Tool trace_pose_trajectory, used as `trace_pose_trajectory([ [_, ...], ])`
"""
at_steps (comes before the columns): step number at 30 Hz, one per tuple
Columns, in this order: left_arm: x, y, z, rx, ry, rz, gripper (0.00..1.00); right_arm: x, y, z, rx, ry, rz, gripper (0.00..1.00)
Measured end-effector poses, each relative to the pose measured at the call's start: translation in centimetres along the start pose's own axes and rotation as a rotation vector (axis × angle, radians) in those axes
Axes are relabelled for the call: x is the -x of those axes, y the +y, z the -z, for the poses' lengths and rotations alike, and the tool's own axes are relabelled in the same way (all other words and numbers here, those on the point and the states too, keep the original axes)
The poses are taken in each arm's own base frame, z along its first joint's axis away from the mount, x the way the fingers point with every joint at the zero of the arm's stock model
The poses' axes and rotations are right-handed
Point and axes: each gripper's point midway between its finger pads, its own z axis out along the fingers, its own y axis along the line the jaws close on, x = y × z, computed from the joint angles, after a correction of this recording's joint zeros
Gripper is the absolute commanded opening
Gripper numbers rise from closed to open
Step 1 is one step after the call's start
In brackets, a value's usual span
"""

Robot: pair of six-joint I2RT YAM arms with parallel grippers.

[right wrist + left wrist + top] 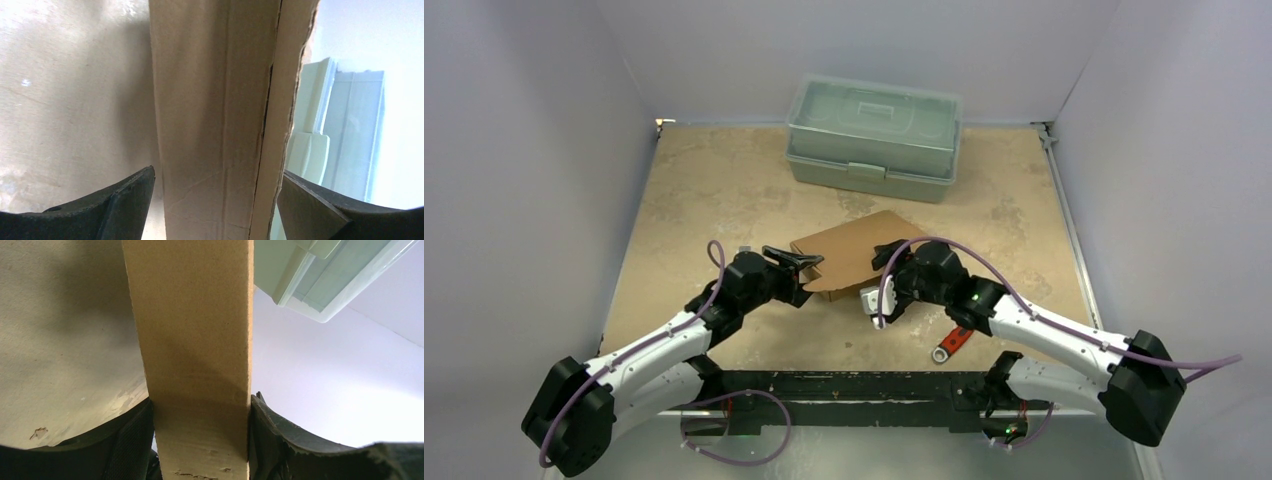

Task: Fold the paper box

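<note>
Box (856, 252): brown cardboard, mid-table, between the two arms, well clear of the grey-green toolbox (874, 135) at the far edge. Left gripper (802, 262) is at the box's near-left corner. From the left wrist, a cardboard strip runs straight up between the fingers (127, 440) and fills the gap, touching the inner face of each: clamped on the box. Right gripper (886, 265) is at the box's right side. From the right wrist, the jaws stand wide with a creased cardboard wall between them. Its left edge is just beside one finger (125, 200), and its ragged right edge is at or just beside the other. Cannot tell whether they pinch it or only straddle it. A dark slit runs up this wall near its right edge, between two layers or panels. The toolbox shows beyond the cardboard in both wrist views. A red-handled tool (952, 343) lies on the table (724, 180), just beside the right arm, near and right of the box and apart from it.
</note>
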Motion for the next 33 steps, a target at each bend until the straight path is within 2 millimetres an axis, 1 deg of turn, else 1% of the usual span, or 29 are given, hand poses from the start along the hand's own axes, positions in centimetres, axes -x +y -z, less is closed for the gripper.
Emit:
trace_pose_trajectory([
  [8,0.0,-0.1,0.0,-0.003,-0.002,0.012,0.20,-0.4,-0.8,-0.3,-0.073,0.024,-0.001,0.67],
  [12,0.0,-0.3,0.0,-0.010,-0.001,0.020,0.26,-0.5,-0.8,-0.2,-0.081,0.032,-0.026,0.61],
  [15,0.0,-0.3,0.1,-0.009,-0.002,0.020,0.35,-0.5,-0.7,-0.3,-0.078,0.030,-0.033,0.61],
  [17,0.0,-0.3,0.2,-0.009,-0.002,0.020,0.45,-0.4,-0.7,-0.3,-0.078,0.029,-0.038,0.61],
  [18,0.0,-0.3,0.2,-0.010,-0.001,0.020,0.50,-0.4,-0.7,-0.3,-0.078,0.027,-0.041,0.61],
  [19,0.0,-0.3,0.3,-0.010,-0.001,0.020,0.58,-0.4,-0.7,-0.2,-0.078,0.026,-0.045,0.61],
  [21,0.0,-0.5,0.6,-0.017,-0.001,0.019,0.72,-0.2,-0.7,-0.2,-0.079,0.018,-0.055,0.61],
  [24,-0.3,-1.4,1.5,-0.057,0.008,0.010,0.88,0.1,-1.1,0.1,-0.088,-0.005,-0.096,0.60],
  [25,-0.5,-2.0,1.9,-0.081,0.012,0.002,0.91,0.1,-1.3,0.2,-0.092,-0.014,-0.115,0.60],
  [27,-0.7,-2.9,2.7,-0.126,0.013,-0.026,0.94,0.3,-1.9,0.5,-0.102,-0.030,-0.155,0.60],
  [33,-0.6,-4.7,4.7,-0.221,-0.018,-0.151,0.99,0.5,-3.0,1.3,-0.104,-0.064,-0.255,0.60],
])
